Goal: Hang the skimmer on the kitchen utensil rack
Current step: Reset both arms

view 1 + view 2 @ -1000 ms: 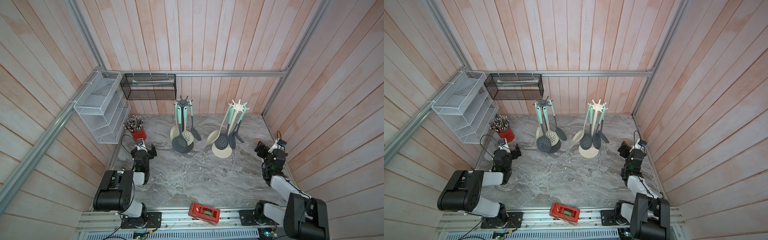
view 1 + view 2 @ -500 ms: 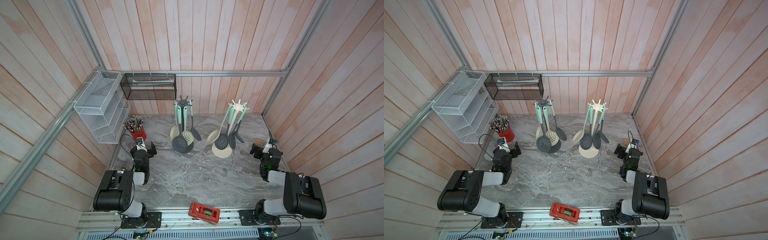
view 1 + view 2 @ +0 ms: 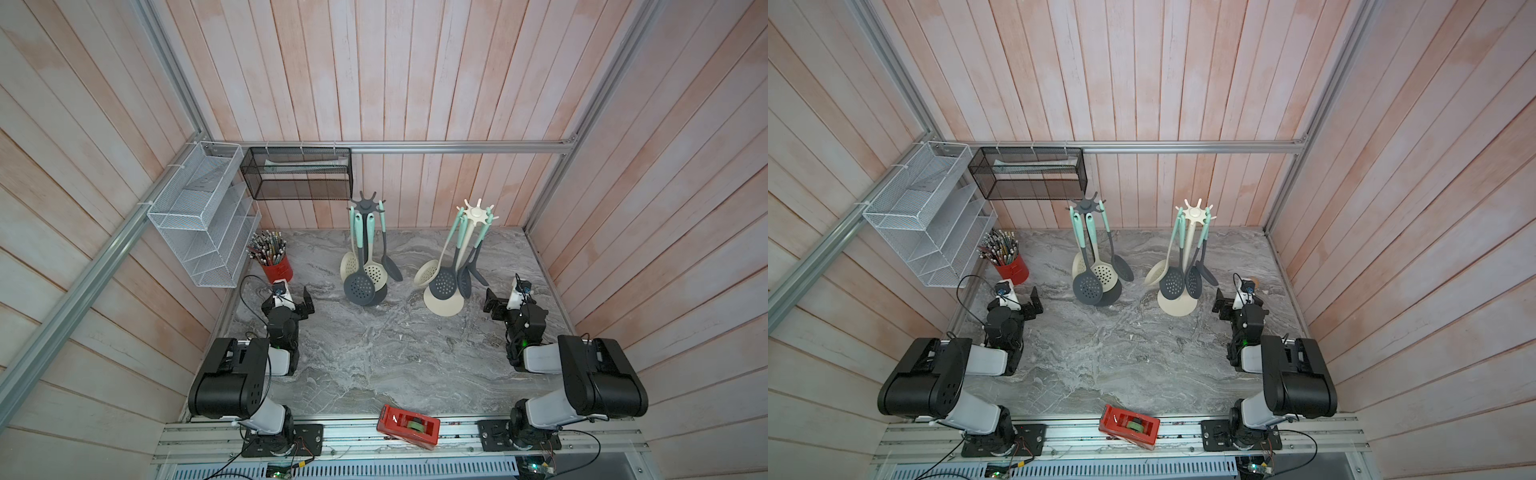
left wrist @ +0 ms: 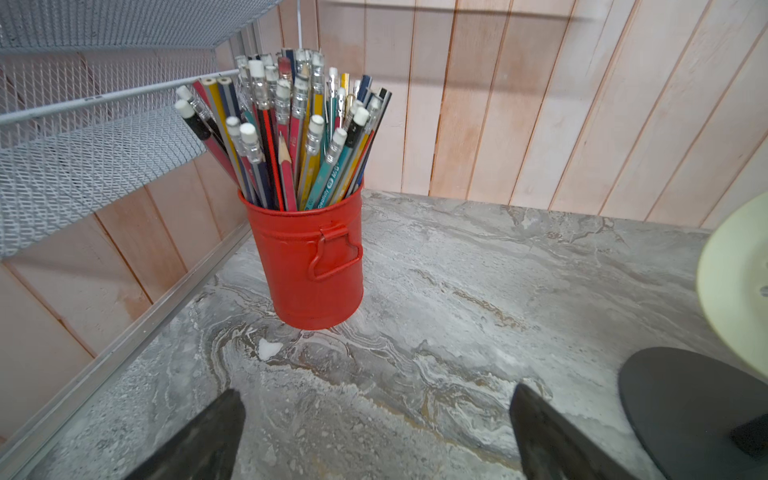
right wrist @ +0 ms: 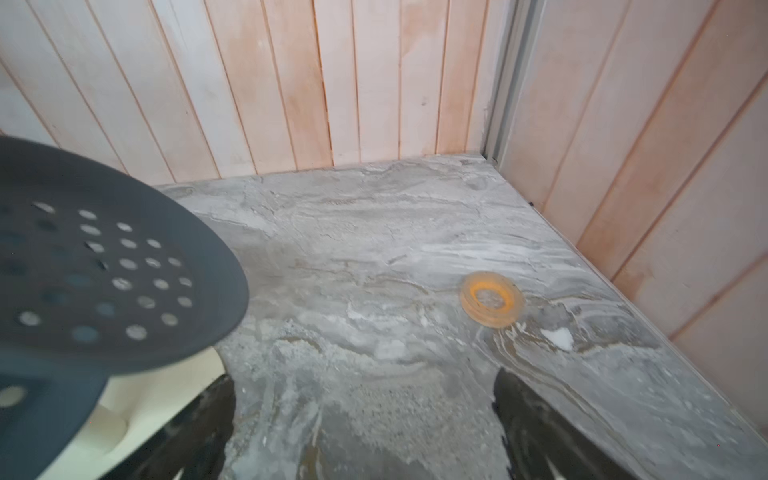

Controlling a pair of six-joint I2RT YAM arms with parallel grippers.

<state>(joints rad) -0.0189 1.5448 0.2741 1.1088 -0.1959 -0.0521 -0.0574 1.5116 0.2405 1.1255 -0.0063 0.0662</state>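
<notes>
Grey marbled stone tabletop (image 3: 374,353) carries the whole scene. On the left wall hangs a white wire-mesh organiser (image 3: 199,216), and on the far wall beside it a black mesh basket (image 3: 299,174). Below the organiser, at the far left of the table, stands a red metal bucket (image 3: 277,269) packed with upright pencils (image 4: 286,124). Just nearer than the bucket, the left gripper (image 3: 293,301) sits low over the stone, its fingers (image 4: 208,432) spread wide with nothing between them.

To its right stands a dark grey utensil rack (image 3: 365,204), with grey and cream utensils hanging from its hooks by mint handles. At the near edge, on the metal rail between the two arm bases, lies a red tape dispenser (image 3: 409,426).

Further right is the cream utensil rack (image 3: 476,212) on its round base. The dark grey perforated skimmer (image 3: 443,284) hangs from one of its hooks, head low over the base, among other hanging utensils. In the right wrist view the skimmer's head shows close by.

The right gripper (image 3: 505,302) sits near the rack's right side, apart from it, its fingers (image 5: 536,432) spread and empty. Toward the far right corner an orange ring of tape (image 5: 492,299) lies flat on the stone.
</notes>
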